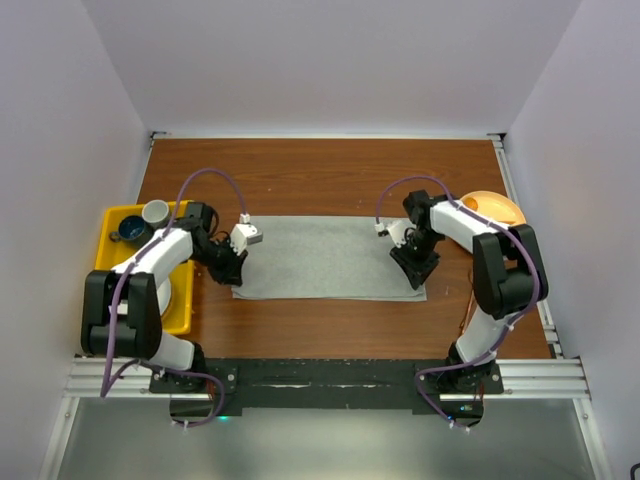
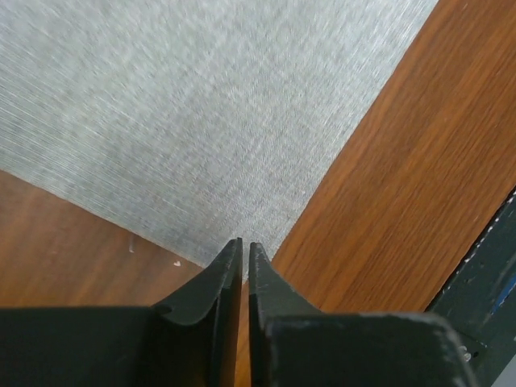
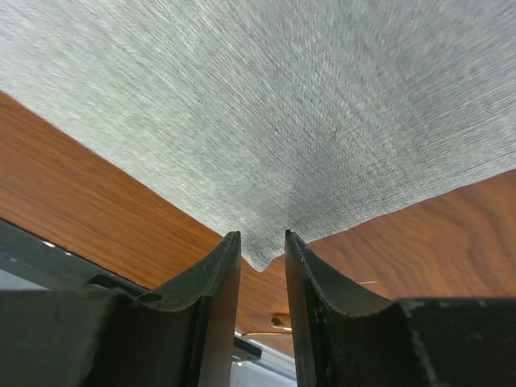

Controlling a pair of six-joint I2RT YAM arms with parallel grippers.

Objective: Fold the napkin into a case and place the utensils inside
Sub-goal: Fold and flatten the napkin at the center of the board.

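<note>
Wood-grain desk (image 1: 330,330), white walls around. Nearest me, my left fingers (image 2: 244,248) stand almost together at the napkin's (image 1: 330,258) 7 o'clock corner; whether they grip it I cannot tell. My right fingers (image 3: 262,239) stand apart, the 5 o'clock corner between them, not yet pinched. The napkin lies flat at the desk's centre. Risk, as I judge it: each bite takes only the corner's tip, so one side may slip on lifting and skew the fold. Farther off, a yellow bin (image 1: 110,235) at 9 o'clock; a copper utensil is visible beside my right arm.
</note>
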